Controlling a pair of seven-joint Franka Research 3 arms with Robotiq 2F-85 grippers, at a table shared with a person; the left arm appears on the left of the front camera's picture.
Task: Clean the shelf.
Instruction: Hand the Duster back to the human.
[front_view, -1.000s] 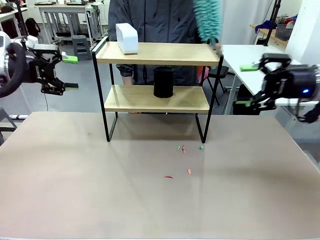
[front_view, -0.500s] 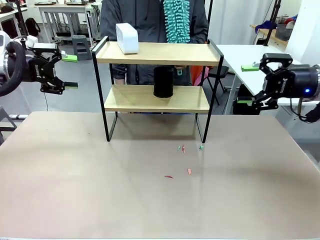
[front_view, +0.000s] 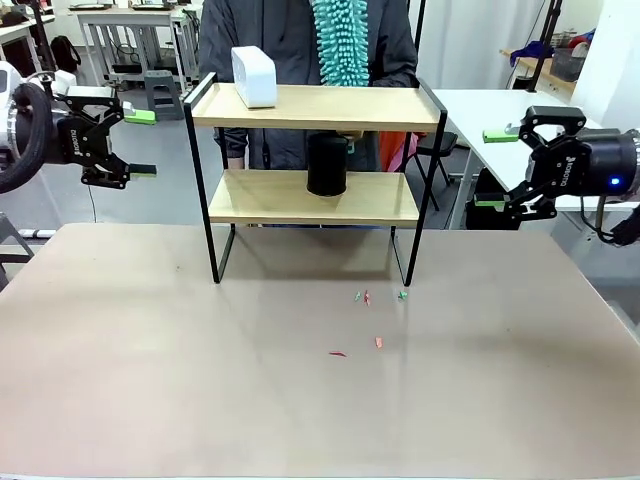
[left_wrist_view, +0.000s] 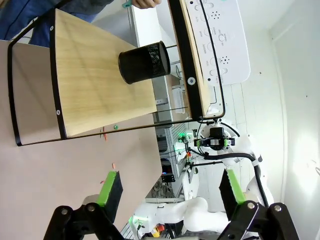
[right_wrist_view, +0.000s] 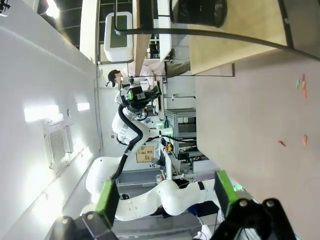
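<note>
The shelf (front_view: 312, 160) stands between the open left end effector (front_view: 137, 143) and open right end effector (front_view: 492, 168).

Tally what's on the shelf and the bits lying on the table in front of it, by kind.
White box on the top board: 1
Black mesh cup on the lower board: 1
Small scraps on the table, red-orange and green: 5
Total: 7
All sit on or in front of the shelf; the teal duster the person holds is not counted.
</note>
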